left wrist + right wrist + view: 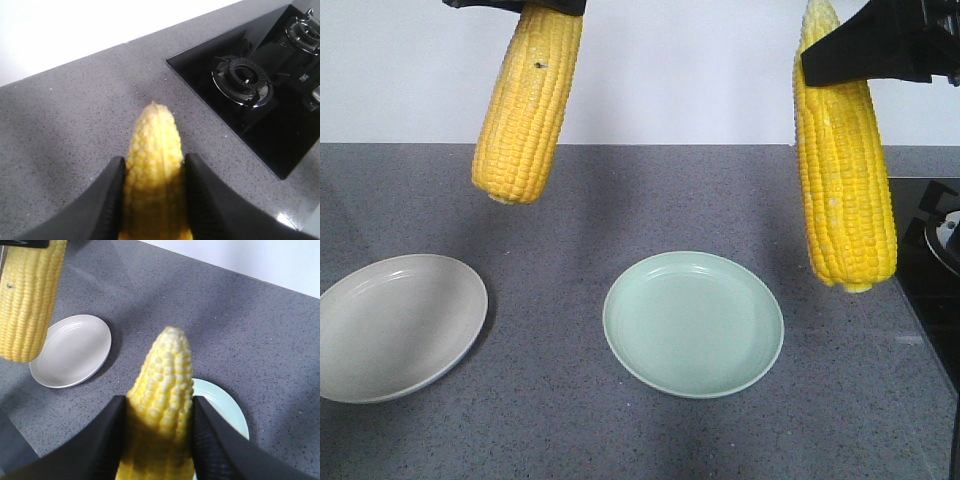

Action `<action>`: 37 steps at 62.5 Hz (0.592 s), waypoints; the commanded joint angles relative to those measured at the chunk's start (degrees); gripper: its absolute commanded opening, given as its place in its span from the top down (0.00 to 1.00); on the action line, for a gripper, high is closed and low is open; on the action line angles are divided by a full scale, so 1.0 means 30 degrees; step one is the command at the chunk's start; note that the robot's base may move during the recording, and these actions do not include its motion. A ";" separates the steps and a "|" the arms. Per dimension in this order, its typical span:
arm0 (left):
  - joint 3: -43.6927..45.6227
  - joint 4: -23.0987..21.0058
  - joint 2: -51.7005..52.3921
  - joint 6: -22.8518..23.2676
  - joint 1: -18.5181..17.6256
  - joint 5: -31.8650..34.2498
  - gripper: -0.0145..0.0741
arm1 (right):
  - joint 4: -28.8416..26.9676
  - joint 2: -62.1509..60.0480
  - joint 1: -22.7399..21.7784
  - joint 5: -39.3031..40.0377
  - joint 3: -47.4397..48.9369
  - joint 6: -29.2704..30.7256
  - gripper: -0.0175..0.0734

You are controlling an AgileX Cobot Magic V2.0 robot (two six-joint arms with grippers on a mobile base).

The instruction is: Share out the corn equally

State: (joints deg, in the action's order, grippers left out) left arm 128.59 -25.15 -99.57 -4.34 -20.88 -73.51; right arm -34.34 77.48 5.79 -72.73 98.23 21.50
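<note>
Grey speckled worktop (620,200), both corn cobs airborne.
Left claw (155,200) pinches left cob (528,100) above grey plate (395,325); right claw (159,440) pinches right cob (842,180) right of green plate (693,322).

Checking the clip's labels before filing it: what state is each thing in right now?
left gripper: shut on left corn
right gripper: shut on right corn
left corn: held in the air, tilted
right corn: held in the air, near upright
grey plate: empty
green plate: empty
stove burner: no flame
</note>
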 commanded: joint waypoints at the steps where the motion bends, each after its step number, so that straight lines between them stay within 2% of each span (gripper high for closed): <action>1: 0.0382 -0.0621 0.0780 0.0121 0.0024 0.0501 0.84 | -0.0721 -0.0385 -0.0123 0.0665 0.0510 0.0103 0.81; 37: 0.0382 -0.0621 0.0780 0.0121 0.0024 0.0501 0.84 | -0.0721 -0.0385 -0.0123 0.0665 0.0510 0.0103 0.81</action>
State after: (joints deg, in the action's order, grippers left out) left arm 128.59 -25.15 -99.57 -4.34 -20.88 -73.51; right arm -34.34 77.48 5.79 -72.73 98.23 21.50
